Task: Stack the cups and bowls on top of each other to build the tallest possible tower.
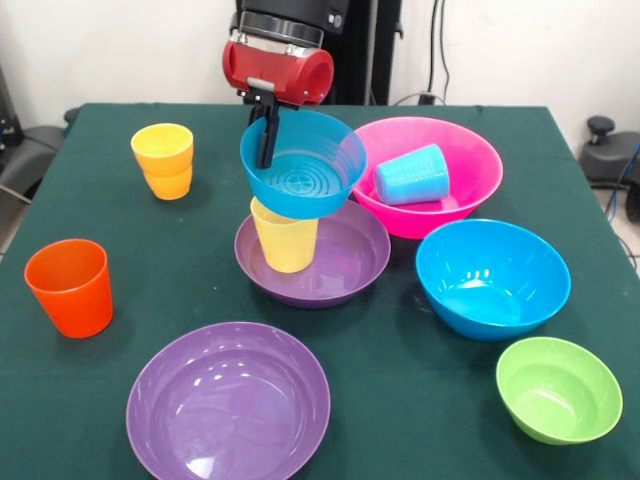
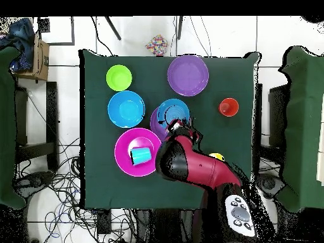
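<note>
Dark green cloth over the table (image 1: 400, 400); white wall behind, cables on the floor around it in the overhead view.

Gripper (image 1: 268, 128) hangs from the red and black arm (image 2: 190, 166) at the far side of the table. Jaws pinch the near-robot rim of the small blue bowl (image 1: 305, 170), one finger inside the rim, one outside. The bowl tilts slightly and its base touches the mouth of the pale yellow cup (image 1: 284, 238).

That cup stands upright directly below the jaws, inside a purple bowl (image 1: 345, 262).

Front view, placed from the jaws:
- Big pink bowl (image 1: 460, 160) just to the picture's right, with the light blue cup (image 1: 412, 175) lying on its side in it.
- Big blue bowl (image 1: 492, 278) further right and nearer the camera; small green bowl (image 1: 558, 388) in front of it, near the table's corner.
- Two amber-yellow cups (image 1: 164, 160) nested, to the picture's left of the jaws, well apart.
- Orange cup (image 1: 70, 286) further left and nearer the camera, upright.
- Second purple bowl (image 1: 228, 400) well in front of the jaws, at the table's near edge.
</note>
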